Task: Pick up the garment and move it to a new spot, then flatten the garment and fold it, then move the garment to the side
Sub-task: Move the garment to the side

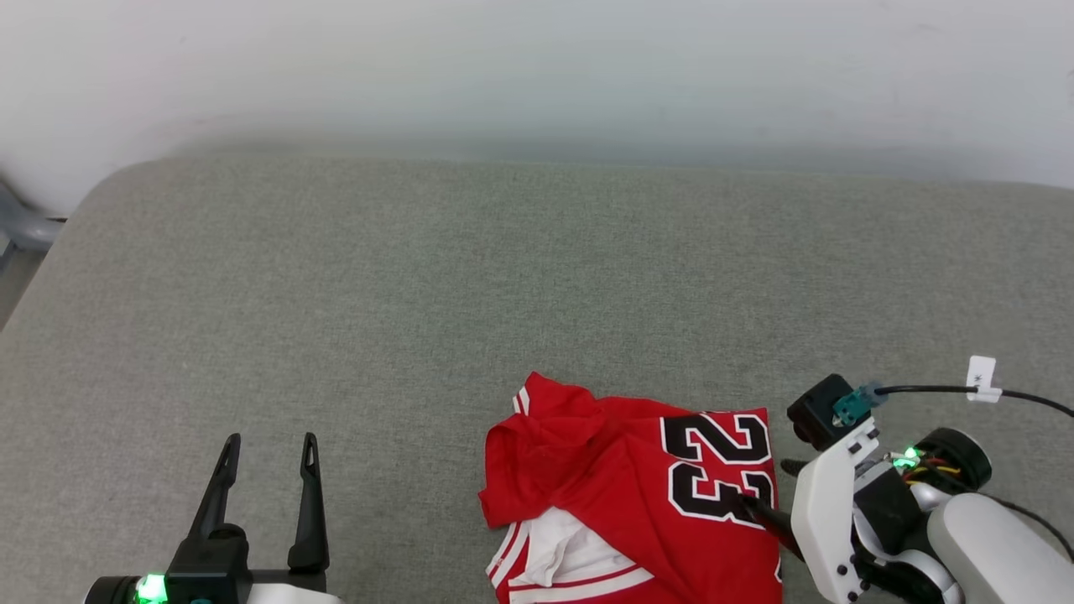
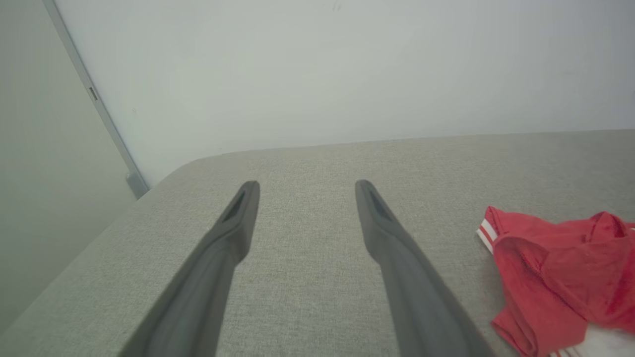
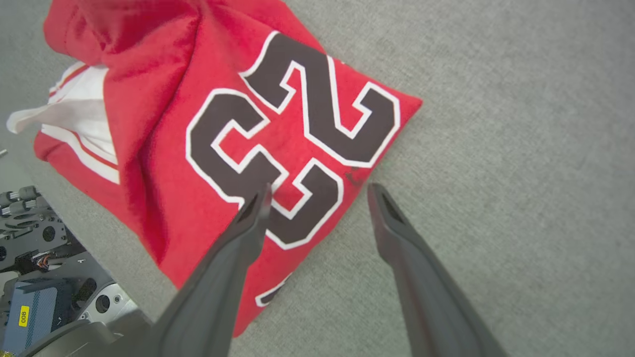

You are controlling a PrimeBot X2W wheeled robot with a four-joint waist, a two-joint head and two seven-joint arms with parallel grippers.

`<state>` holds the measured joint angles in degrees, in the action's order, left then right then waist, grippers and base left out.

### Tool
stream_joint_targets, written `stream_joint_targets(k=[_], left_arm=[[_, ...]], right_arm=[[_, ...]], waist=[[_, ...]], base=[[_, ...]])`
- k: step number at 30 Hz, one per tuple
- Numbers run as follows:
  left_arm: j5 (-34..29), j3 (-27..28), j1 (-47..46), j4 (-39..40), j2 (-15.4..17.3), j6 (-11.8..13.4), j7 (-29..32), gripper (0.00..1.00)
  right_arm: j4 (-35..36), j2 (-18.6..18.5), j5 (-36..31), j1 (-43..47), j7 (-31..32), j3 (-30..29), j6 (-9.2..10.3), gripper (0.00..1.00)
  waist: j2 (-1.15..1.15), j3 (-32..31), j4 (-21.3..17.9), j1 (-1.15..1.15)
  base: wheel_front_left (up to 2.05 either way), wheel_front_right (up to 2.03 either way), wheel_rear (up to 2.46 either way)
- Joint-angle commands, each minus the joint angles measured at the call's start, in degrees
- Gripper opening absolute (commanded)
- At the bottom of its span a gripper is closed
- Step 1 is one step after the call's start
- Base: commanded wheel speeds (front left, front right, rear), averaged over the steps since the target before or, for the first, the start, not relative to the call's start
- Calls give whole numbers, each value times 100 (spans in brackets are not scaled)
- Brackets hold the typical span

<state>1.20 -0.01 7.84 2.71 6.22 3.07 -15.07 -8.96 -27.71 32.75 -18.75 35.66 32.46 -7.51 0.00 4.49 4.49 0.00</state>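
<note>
Red jersey T-shirt (image 1: 621,486) with red-white striped trim and a black, white-edged "23" print – lying bunched and partly folded on the grey woven-fabric worktop (image 1: 419,294), close to its near edge and right of the middle. Red cloth rumpled along the far-left side, white cloth showing at the near-left.

Right hand (image 1: 765,485) at the garment's right edge, its two long dark fingers spread and straddling that edge. In the right wrist view (image 3: 320,191), one fingertip over the black "23" on the red cloth (image 3: 149,124), the other over bare grey fabric just beside it. Cannot tell whether either tip touches. Nothing gripped.

Left hand (image 1: 271,440) at the lower left, fingers spread with only bare worktop between them (image 2: 306,186) – well apart from the garment (image 2: 555,267), which sits off to its right. Pale wall (image 1: 537,67) behind the worktop.
</note>
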Motion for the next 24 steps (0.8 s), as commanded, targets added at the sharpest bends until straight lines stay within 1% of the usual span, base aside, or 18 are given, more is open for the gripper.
stream_joint_targets(k=[1,7,12,14,19,21,24], left_arm=[[17,-8,-73,-11,-19,-15,-13,100],[14,-20,-180,-29,-35,-41,-13,100],[1,-37,-254,-52,-47,-51,-13,100],[0,-39,-275,-65,-53,-52,-13,100],[6,-34,-260,-105,-71,-38,-13,100],[6,-30,-229,-123,-74,-35,-13,100],[5,-28,-211,-133,-80,-38,-13,100]], right_arm=[[-109,13,40,-43,-5,88,5,100],[-607,180,68,-105,-119,420,5,100],[-1029,330,148,25,-172,888,-6,100],[-1149,361,219,75,-193,1083,-12,100],[-1283,364,300,18,-438,1327,-27,100],[-1326,350,323,-80,-588,1347,-26,0],[-1354,321,336,-178,-758,1302,-13,0]], waist=[[0,82,58,0],[0,255,142,0],[0,352,196,0],[0,380,209,0],[0,370,199,0],[0,349,184,0],[0,331,169,0]], base=[[0,0,0],[0,0,0],[0,0,0],[0,0,0],[0,0,0],[0,0,0],[0,0,0]])
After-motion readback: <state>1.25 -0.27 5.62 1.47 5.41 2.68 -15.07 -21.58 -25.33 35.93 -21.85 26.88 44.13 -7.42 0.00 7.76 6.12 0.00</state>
